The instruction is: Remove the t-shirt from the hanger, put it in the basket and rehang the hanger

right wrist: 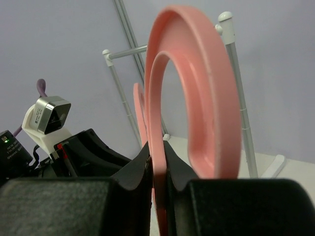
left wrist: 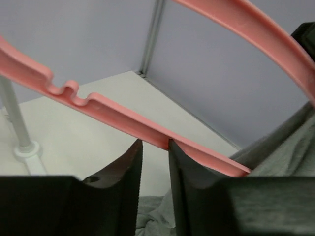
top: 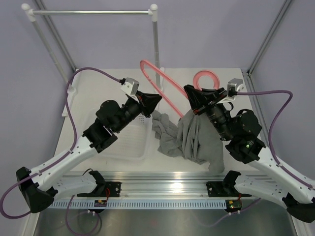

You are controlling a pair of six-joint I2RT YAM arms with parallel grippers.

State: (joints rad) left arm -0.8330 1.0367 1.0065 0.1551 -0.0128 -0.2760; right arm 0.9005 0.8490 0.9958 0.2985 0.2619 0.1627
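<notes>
Right gripper (right wrist: 157, 147): jaws closed on the thin neck of the hanger (top: 165, 81), just below its curved hook, which rises beyond the fingertips in the right wrist view.

Left gripper (left wrist: 155, 142): jaws stand a narrow gap apart. One arm of the hanger, notched on its upper edge, crosses right at the fingertips. Whether the tips pinch it or it merely passes behind them cannot be told.

The hanger is held tilted in the air between the two grippers, its loop reaching toward the clothes rail (top: 93, 12).

The t-shirt (top: 194, 140) is bunched at the lower end of the hanger. It lies beneath the right gripper and to the right of the left one, sagging in folds to the table (top: 98, 78) between the arms.

Counts: one hanger, one t-shirt, two grippers, one clothes rail.
</notes>
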